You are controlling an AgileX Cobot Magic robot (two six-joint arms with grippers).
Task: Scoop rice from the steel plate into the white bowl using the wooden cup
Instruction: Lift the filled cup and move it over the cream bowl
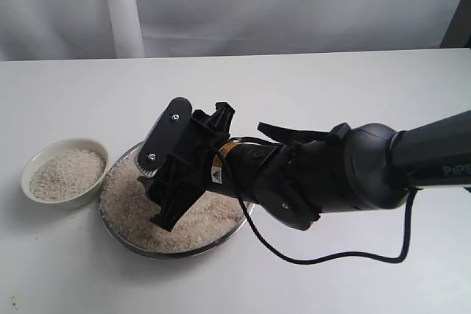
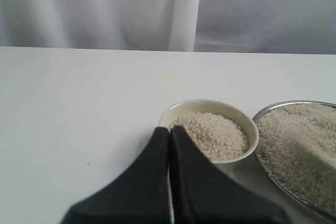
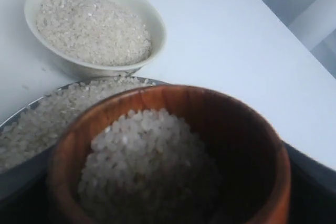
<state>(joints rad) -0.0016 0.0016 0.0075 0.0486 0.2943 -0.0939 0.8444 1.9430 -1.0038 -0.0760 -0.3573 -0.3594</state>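
While the right tool (image 1: 166,209) grips the wooden cup (image 3: 236,129) holding rice (image 3: 147,166), its arm (image 1: 430,154) reads "PiPE".

We are recording a glossy black, rounded right arm (image 1: 353,174) with white lettering (image 1: 456,170) at 3 o'clock and a black cable (image 1: 331,259) trailing at 6 o'clock. At 9 o'clock we are noting a black plate (image 1: 165,137) with two screws, an orange band (image 1: 223,148) and a white triangle sticker (image 1: 215,174). The left gripper (image 2: 169,129) is showing matt black fingers (image 2: 199,187).

Polished reddish-brown wood for the cup (image 3: 252,129), shiny bare metal for the plate (image 1: 184,253), smooth glossy ceramic for the bowl (image 2: 210,103), grainy matt rice (image 1: 132,204), matt white tabletop (image 1: 331,86).
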